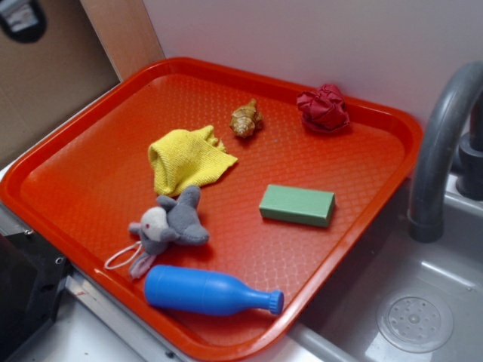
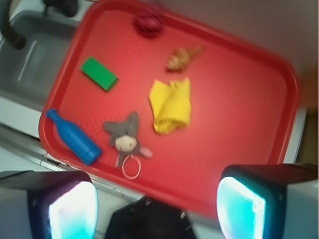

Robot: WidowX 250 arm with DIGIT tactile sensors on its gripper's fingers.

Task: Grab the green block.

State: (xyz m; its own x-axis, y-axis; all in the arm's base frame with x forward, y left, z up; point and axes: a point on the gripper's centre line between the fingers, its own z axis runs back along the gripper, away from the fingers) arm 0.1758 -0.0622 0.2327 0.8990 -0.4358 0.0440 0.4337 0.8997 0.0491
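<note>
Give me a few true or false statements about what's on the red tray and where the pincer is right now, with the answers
1. The green block lies flat on the red tray. True.
2. The blue bottle stands upright. False: it lies on its side near the tray's edge.
3. The pincer is shut on the green block. False: it is open, away from the block, with nothing between its fingers.
4. The yellow cloth lies between the grey plush toy and the small brown object. True.
5. The green block touches the bottle. False: bare tray separates them.
</note>
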